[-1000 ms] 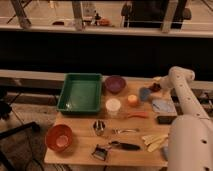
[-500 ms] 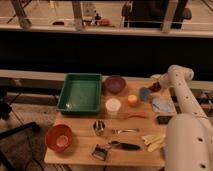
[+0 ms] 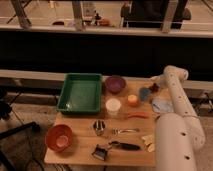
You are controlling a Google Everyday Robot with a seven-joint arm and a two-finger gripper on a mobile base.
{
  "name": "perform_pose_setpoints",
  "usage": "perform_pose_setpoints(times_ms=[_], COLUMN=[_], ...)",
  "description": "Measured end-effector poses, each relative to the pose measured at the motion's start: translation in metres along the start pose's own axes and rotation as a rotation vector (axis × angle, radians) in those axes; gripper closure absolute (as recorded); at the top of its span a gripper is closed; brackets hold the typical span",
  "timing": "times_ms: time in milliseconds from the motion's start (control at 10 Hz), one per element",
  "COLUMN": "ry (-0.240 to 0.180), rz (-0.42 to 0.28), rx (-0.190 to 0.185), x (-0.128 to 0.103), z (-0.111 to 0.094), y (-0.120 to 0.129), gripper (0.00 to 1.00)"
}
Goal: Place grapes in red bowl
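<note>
The robot's thick white cylindrical arm (image 3: pixel 176 127) fills the lower right of the camera view, its broad lower segment rising from the bottom edge. From there a slimmer white tubular link runs up and slightly left to a rounded white elbow joint (image 3: pixel 175 75) near the far right of the scene. At that joint the arm bends and reaches left and a little downward. The pale two-finger gripper (image 3: pixel 154 83) sits at the end of this short reach, low over the far right part of the tabletop, just left of the elbow.
</note>
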Motion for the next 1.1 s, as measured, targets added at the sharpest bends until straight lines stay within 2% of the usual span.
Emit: perform_pose_setpoints(times_ms=[100,200,500,600,800,1100], ry=[0.001,0.001,0.014,0.017,0.013,0.003], rz=[-0.004,-0.006,-0.004,0.002,0.017,0.049], rx=[-0.01,-0.013,-0.012,-0.01,0.011,0.059], x=[0.001,0.0,0.004,0.006,0.006,0.009], z=[0.005,0.007,0.002,-0.001,-0.013,-0.037], y=[0.005,0.004,0.001,0.002,0.0,0.005], gripper=[0.58,0.65,0.96,1.0,1.0,1.0])
